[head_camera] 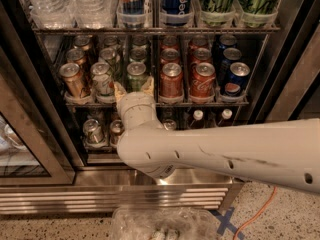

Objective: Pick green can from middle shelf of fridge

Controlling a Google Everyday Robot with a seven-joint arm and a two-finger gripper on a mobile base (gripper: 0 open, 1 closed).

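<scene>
The fridge [45,114] stands open before me, its middle shelf [200,103] holding lanes of cans. The front green can [135,77] stands in the third lane from the left, with more green cans behind it. My gripper [134,88] is at the shelf's front edge, open. Its two pale fingertips [119,90] stand on either side of the green can's lower part without closing on it. My white arm [225,151] runs in from the right and hides the can's base.
Gold cans [72,79] and whitish cans [102,78] stand left of the green lane; red cola cans [172,80] and blue cans [235,78] right of it. Bottles and tall cans [176,4] fill the upper rack. Small bottles [197,118] sit below. The glass door [20,149] hangs open at left.
</scene>
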